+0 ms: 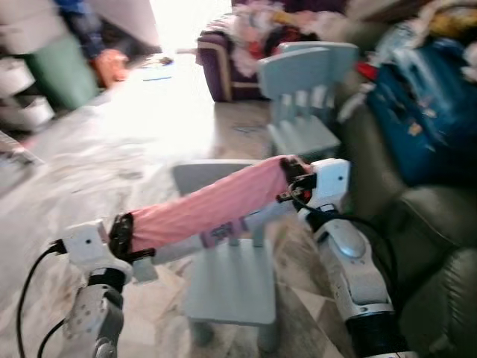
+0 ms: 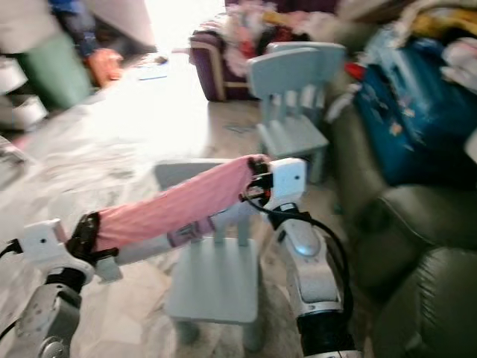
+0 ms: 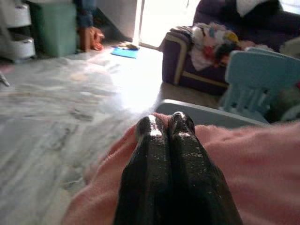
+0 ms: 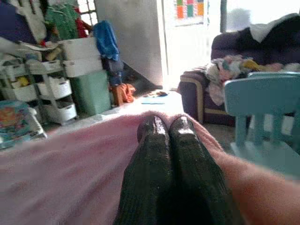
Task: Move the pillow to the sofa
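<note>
Both grippers, left gripper (image 1: 123,237) and right gripper (image 1: 297,181), press closed fingers against opposite ends of the pink pillow (image 1: 209,207) slung between them above a pale blue chair (image 1: 231,280) in the eye views, while each wrist view shows paired black fingers (image 3: 161,164) lying together on pink fabric, sofa (image 1: 428,224) beside the right gripper.

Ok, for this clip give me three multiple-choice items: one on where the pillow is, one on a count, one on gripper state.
1. Where is the pink pillow?
A. on the floor
B. held between both grippers above a chair
C. on the sofa

2. How many light blue chairs show?
A. one
B. three
C. four

3. The left gripper's fingers are:
A. spread wide
B. together against the pillow
C. holding a cup

B: the right gripper takes the other end.
B: near chair plus the two far ones.
B: the left wrist view shows the fingers touching.
</note>
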You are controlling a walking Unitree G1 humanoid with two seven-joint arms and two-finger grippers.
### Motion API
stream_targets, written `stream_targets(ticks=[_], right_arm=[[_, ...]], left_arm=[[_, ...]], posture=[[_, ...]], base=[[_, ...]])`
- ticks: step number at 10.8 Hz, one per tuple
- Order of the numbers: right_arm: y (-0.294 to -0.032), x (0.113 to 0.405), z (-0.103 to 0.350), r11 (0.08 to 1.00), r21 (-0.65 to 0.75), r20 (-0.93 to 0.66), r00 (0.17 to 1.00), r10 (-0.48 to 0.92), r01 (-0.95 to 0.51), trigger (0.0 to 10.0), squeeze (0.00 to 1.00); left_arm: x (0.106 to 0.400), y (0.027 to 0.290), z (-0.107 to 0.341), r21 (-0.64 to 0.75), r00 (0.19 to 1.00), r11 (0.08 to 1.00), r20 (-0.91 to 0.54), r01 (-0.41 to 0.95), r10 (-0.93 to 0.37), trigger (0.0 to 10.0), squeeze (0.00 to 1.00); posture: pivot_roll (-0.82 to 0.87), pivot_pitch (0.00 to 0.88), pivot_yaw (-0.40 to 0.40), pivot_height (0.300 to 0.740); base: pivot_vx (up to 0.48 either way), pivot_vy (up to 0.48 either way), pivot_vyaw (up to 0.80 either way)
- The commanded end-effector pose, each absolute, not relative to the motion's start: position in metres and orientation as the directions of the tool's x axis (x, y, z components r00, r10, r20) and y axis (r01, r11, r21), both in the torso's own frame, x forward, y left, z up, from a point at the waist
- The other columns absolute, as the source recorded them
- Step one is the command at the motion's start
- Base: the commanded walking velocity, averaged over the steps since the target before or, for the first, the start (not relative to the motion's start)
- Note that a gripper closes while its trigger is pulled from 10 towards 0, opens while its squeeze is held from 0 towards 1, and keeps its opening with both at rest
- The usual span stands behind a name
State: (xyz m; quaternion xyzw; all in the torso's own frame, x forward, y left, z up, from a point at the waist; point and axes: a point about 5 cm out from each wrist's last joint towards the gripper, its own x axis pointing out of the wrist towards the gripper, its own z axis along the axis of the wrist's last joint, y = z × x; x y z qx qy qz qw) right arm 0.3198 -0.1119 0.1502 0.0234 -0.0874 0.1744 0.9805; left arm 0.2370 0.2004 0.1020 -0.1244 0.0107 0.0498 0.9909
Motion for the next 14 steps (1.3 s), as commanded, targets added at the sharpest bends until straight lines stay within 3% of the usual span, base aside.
stream_targets(ticks=[1,3,4,5,7,10,14], right_arm=[[-0.119,0.322,0.158,0.945,0.006,0.214,0.924,0.317,-0.326,0.0,0.00],[-0.119,0.322,0.158,0.944,0.002,0.214,0.922,0.322,-0.330,0.0,0.00],[-0.119,0.322,0.158,0.943,-0.001,0.208,0.923,0.325,-0.332,0.0,0.00],[-0.119,0.322,0.157,0.946,-0.011,0.190,0.928,0.321,-0.325,10.0,0.00],[-0.120,0.322,0.156,0.945,-0.015,0.184,0.929,0.323,-0.325,10.0,0.00],[-0.123,0.324,0.155,0.949,-0.026,0.158,0.936,0.315,-0.315,10.0,0.00],[-0.125,0.326,0.158,0.946,-0.040,0.145,0.935,0.323,-0.321,10.0,0.00]], left_arm=[[0.239,0.198,0.103,-0.244,0.996,0.965,-0.036,-0.093,0.087,0.0,0.00],[0.240,0.198,0.103,-0.241,0.995,0.966,-0.041,-0.095,0.088,0.0,0.00],[0.242,0.198,0.102,-0.241,0.995,0.965,-0.050,-0.099,0.090,1.2,0.00],[0.244,0.198,0.101,-0.243,0.994,0.964,-0.067,-0.104,0.090,7.6,0.00],[0.246,0.196,0.100,-0.248,0.993,0.963,-0.080,-0.105,0.087,10.0,0.00],[0.248,0.195,0.099,-0.251,0.991,0.961,-0.098,-0.117,0.095,10.0,0.00],[0.248,0.192,0.090,-0.265,0.982,0.954,-0.156,-0.142,0.102,10.0,0.00]], posture=[[-0.16,0.008,0.103,0.740],[-0.16,0.010,0.101,0.740],[-0.16,0.013,0.099,0.740],[-0.16,0.016,0.097,0.740],[-0.17,0.022,0.094,0.740],[-0.17,0.033,0.084,0.740],[-0.18,0.057,0.061,0.740]], base=[[0.000,0.000,0.00],[0.000,0.000,0.00],[0.000,0.000,0.00],[0.000,0.000,0.00],[0.000,0.000,0.00],[0.000,0.000,0.00],[0.000,0.000,-0.79]])
